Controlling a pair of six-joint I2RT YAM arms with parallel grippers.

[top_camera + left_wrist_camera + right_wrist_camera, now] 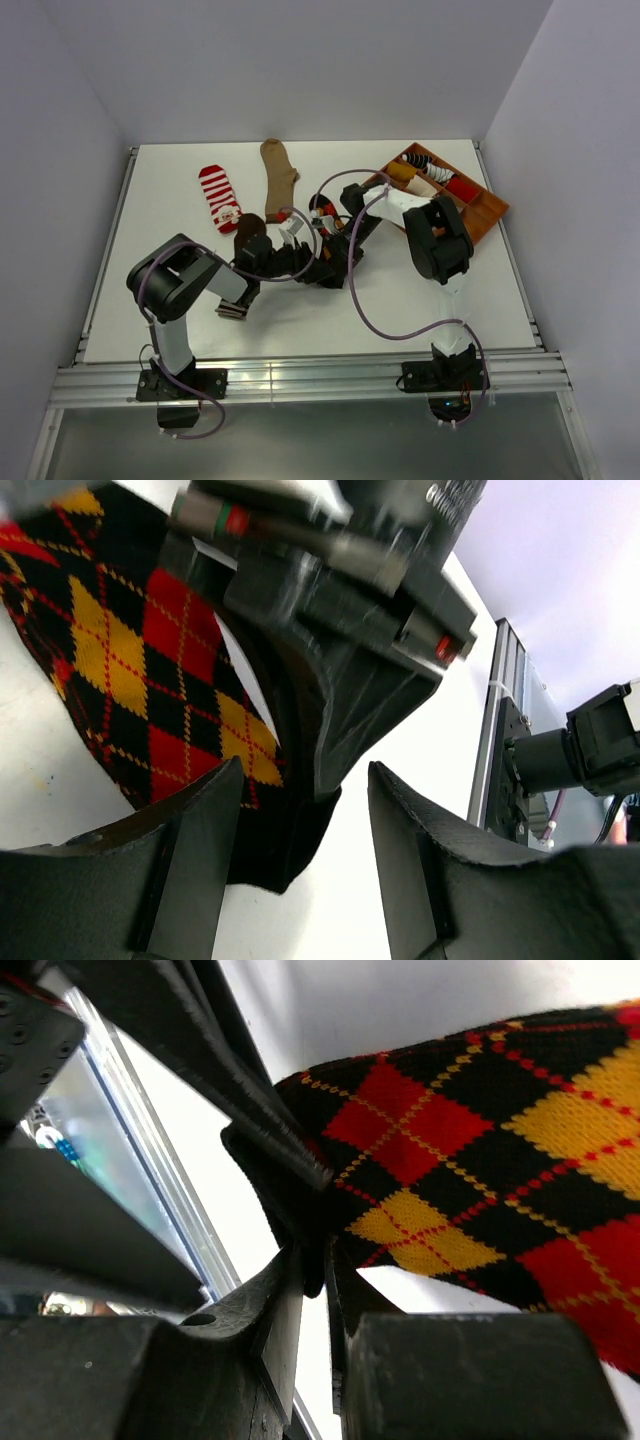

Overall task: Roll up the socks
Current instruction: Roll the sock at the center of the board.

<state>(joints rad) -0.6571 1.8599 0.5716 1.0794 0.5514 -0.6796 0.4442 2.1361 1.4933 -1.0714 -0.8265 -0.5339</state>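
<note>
The black sock with red and yellow argyle diamonds (130,660) has its near end held up off the white table, mostly hidden under both grippers in the top view (322,212). My right gripper (315,1258) is shut on the sock's black edge (290,1190). It also shows at the top of the left wrist view (350,650), pinching that same edge. My left gripper (305,770) is open just in front of it. The sock's black corner (285,830) hangs beside the left finger (200,850), and the other finger (420,870) stands over bare table. The two grippers meet mid-table (325,262).
A red-and-white striped sock (218,198) and a tan sock (277,178) lie flat at the back left. A striped cuff (232,310) shows under the left arm. A wooden tray (485,215) with rolled socks sits at the back right. The metal rail (500,740) marks the near edge.
</note>
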